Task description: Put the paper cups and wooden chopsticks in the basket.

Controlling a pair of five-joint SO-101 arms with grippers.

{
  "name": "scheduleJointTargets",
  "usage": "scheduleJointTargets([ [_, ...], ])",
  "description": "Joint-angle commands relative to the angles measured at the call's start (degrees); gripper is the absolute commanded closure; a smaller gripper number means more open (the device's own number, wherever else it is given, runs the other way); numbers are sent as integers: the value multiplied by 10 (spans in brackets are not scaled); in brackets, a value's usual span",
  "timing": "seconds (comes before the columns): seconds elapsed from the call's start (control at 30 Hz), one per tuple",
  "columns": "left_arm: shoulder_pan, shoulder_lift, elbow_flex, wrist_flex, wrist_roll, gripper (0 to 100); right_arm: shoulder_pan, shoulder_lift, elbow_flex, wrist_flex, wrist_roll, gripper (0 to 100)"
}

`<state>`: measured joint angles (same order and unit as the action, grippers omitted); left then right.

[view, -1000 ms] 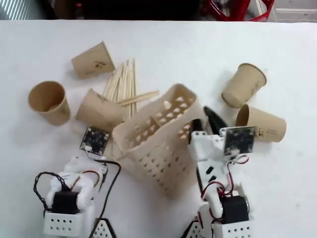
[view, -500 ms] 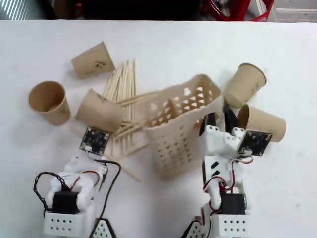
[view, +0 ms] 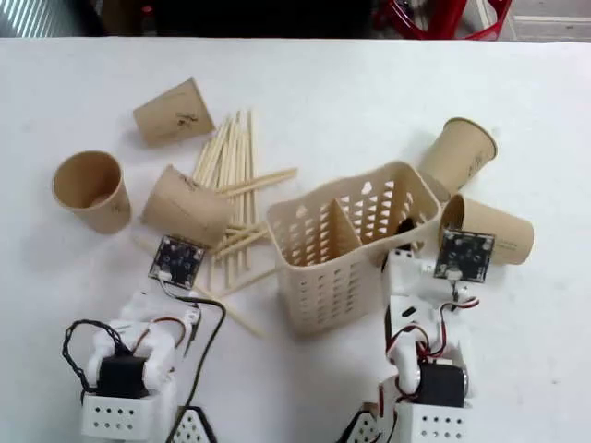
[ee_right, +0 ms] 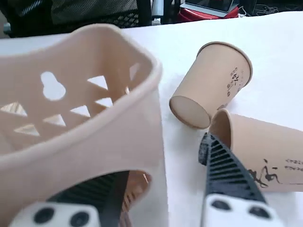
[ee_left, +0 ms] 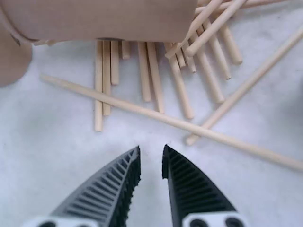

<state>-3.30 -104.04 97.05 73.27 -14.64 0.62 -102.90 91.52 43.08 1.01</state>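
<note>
High view: the basket (view: 328,295) is standing upright, wooden chopsticks (view: 235,157) lying left of it, paper cups (view: 185,205) on both sides.

Left wrist view: the left gripper (ee_left: 151,157) is hovering left of the basket, slightly parted, empty.

Right wrist view: the right gripper (ee_right: 163,161) is straddling the basket's wall, spread wide.

Likely office (chair (ee_right: 80,12), white table (view: 369,83))
</note>
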Motion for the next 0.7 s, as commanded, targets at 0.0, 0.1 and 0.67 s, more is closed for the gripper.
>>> scheduleJointTargets([
  [0.0,-3,-3,0,3,-2,905,-14,2,-22,61,66,787],
  [0.1,-3,-3,0,3,-2,905,-13,2,-48,95,90,787],
  [0.67,-3,-3,0,3,-2,905,-13,2,-224,281,232,787],
])
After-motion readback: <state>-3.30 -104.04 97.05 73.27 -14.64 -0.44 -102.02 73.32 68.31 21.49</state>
